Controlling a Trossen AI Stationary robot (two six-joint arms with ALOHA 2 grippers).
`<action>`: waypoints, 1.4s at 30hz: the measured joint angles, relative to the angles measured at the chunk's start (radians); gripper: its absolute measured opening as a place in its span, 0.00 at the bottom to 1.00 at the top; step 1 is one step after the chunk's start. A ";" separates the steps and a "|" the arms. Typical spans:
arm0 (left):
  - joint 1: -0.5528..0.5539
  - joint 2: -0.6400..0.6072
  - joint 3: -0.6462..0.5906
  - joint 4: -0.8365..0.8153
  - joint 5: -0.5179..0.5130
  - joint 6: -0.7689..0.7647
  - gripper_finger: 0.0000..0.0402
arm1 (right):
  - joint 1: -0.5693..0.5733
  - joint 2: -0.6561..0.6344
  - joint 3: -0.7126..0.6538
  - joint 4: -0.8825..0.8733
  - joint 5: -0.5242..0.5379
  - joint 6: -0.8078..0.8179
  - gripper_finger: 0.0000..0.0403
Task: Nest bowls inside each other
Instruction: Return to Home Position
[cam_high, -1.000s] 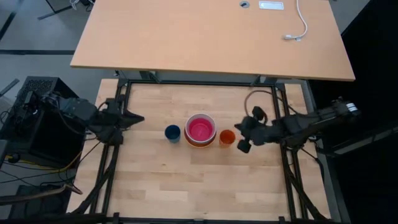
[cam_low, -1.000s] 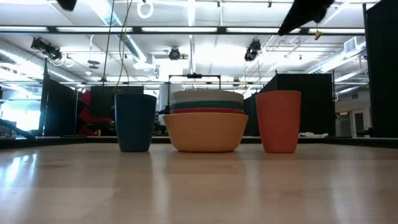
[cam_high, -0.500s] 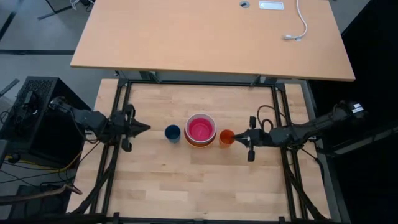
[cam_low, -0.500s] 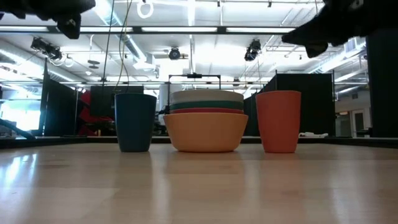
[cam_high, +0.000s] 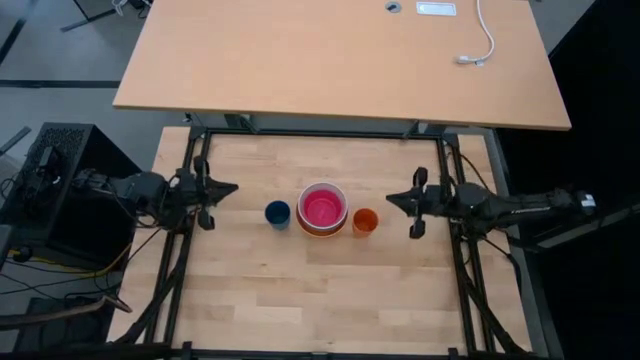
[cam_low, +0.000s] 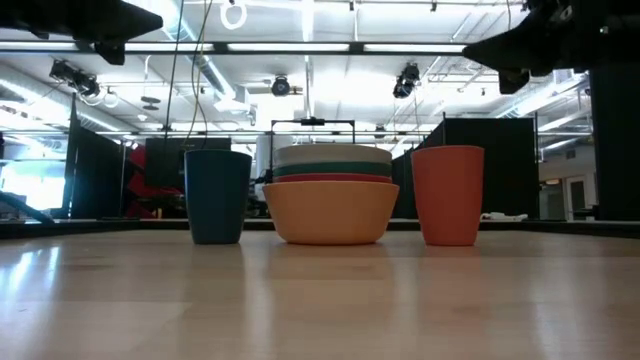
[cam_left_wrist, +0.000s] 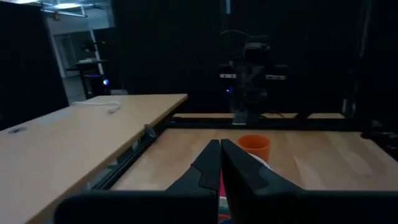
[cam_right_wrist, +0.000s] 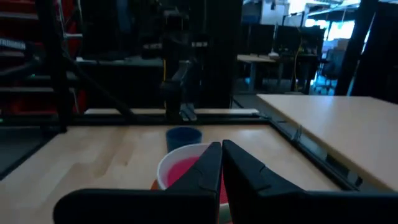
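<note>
Low view, foreground: bare wooden tabletop (cam_low: 320, 300), running up to a row of three things.
blue cup (cam_low: 217, 195): upright, just beside the stack on the left arm's side.
bowls (cam_high: 322, 209): one nested stack at the middle of the tabletop. The orange bowl (cam_low: 331, 212) is at the bottom, then the red bowl (cam_low: 331, 178), the teal bowl (cam_low: 331, 169) and the white bowl (cam_low: 331, 156). Seen from above, the pink bowl (cam_high: 322, 207) sits inside the white one.
orange cup (cam_low: 448, 194): upright, just beside the stack on the right arm's side.
left gripper (cam_high: 234, 187): raised at the tabletop's left edge, well apart from the blue cup, fingers pressed together on nothing.
right gripper (cam_high: 391, 199): raised near the right edge, apart from the orange cup, fingers pressed together, empty.
farthest: second tabletop (cam_high: 300, 60) beyond the frame, with a white cable (cam_high: 485, 40) lying on it.
</note>
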 joint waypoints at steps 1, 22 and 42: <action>0.011 -0.012 0.001 -0.009 0.004 -0.001 0.00 | -0.020 -0.023 -0.001 -0.013 -0.021 0.002 0.00; 0.067 -0.137 0.081 -0.220 0.042 -0.027 0.00 | -0.120 -0.472 -0.003 -0.339 -0.146 0.016 0.00; 0.067 -0.137 0.037 -0.215 0.028 -0.051 0.00 | -0.119 -0.505 0.036 -0.385 -0.226 -0.035 0.00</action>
